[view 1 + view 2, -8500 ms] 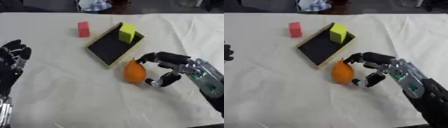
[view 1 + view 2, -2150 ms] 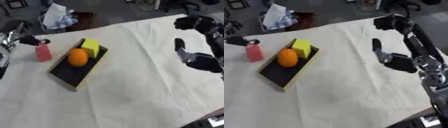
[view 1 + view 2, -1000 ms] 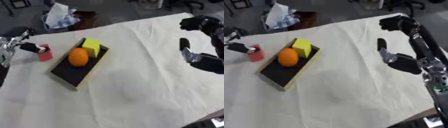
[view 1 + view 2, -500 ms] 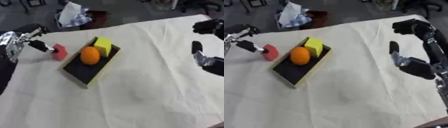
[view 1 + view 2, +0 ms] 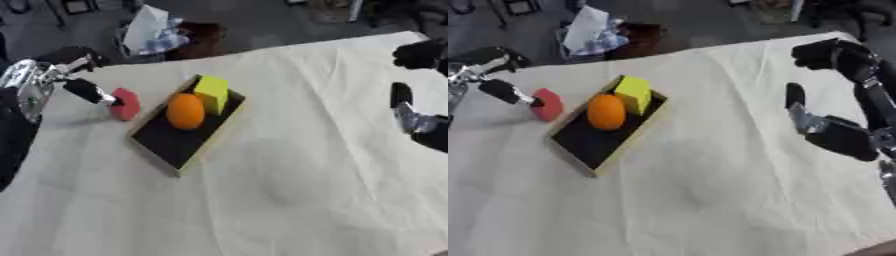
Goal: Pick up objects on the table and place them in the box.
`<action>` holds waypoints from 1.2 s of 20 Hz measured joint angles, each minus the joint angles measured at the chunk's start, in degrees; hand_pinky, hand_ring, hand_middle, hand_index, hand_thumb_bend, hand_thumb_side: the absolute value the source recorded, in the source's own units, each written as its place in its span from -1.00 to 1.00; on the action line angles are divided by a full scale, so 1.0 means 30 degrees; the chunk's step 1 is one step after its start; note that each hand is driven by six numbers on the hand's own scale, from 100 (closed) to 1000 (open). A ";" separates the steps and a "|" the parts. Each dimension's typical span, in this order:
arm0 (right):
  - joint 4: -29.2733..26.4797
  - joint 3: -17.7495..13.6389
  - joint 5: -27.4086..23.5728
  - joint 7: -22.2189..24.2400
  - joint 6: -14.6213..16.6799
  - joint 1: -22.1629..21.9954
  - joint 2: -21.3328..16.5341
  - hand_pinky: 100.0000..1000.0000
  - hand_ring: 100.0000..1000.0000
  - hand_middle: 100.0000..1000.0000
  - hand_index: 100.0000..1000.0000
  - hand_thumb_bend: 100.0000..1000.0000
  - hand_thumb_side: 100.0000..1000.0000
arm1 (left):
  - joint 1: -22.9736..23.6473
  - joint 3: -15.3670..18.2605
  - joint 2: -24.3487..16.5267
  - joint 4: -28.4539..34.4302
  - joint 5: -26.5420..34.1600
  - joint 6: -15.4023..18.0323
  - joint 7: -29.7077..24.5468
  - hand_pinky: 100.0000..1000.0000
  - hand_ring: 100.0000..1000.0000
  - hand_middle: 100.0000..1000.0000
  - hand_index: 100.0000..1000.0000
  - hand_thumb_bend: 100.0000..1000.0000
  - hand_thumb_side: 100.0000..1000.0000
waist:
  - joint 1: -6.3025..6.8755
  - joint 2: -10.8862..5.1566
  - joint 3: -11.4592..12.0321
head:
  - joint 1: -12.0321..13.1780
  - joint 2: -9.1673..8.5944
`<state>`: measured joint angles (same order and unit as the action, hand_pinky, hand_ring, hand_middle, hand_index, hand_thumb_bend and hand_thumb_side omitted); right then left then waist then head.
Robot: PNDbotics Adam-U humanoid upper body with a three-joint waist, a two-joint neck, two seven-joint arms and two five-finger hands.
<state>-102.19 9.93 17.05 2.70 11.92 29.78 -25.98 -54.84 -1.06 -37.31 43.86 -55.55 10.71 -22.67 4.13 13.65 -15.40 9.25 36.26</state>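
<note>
The red block (image 5: 124, 104) sits on the table (image 5: 289, 165) just left of the box (image 5: 186, 131), and the left hand (image 5: 54, 74) reaches in from the left edge with a dark fingertip touching the block's near side; whether its fingers close on the block or only touch it cannot be told. The right hand (image 5: 829, 95) hangs well apart over the right side of the table, its fingers relaxed and holding nothing. Inside the box, a shallow black tray with a pale yellow rim, lie a round orange (image 5: 185, 111) and a yellow cube (image 5: 211, 93), touching each other at the far end. A wrinkled cream cloth covers the table. Beyond the far edge is dark floor with a white bag (image 5: 149, 28) of blurred clutter.
</note>
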 measured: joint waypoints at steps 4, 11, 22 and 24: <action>0.0035 0.0000 0.0004 -0.0011 0.0005 -0.0022 0.0000 0.48 0.43 0.39 0.57 -1.00 -0.63 | 0.0165 -0.0151 0.0034 -0.0230 0.0000 0.0090 -0.0771 0.52 0.45 0.47 0.70 0.43 -0.10 | 0.0000 -0.0002 0.0057 | -0.0042 0.0077; 0.0037 0.0003 0.0004 -0.0019 0.0011 -0.0024 0.0000 0.48 0.43 0.39 0.57 -1.00 -0.64 | 0.0282 -0.0140 0.0699 -0.0975 -0.0738 -0.0764 -0.0270 0.45 0.38 0.41 0.68 0.48 -0.04 | 0.0000 -0.0002 0.0077 | -0.0072 0.0159; 0.0038 0.0017 0.0004 0.0012 -0.0010 -0.0023 0.0010 0.48 0.43 0.38 0.56 -1.00 -0.64 | 0.0322 -0.0016 0.1625 -0.1746 -0.1014 -0.2631 0.2955 0.34 0.18 0.20 0.55 0.37 -0.12 | 0.0000 -0.0002 0.0018 | -0.0072 0.0160; 0.0038 0.0022 0.0004 0.0016 -0.0008 -0.0023 0.0016 0.48 0.43 0.39 0.57 -1.00 -0.64 | 0.0354 -0.0011 0.1745 -0.1814 -0.0692 -0.2703 0.3433 0.31 0.13 0.14 0.48 0.24 -0.21 | 0.0000 -0.0002 0.0008 | -0.0072 0.0160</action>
<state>-102.07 9.99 17.06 2.75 11.90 29.71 -25.94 -53.78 -1.09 -32.08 38.41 -57.62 2.60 -12.38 4.13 13.64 -15.37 9.04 36.74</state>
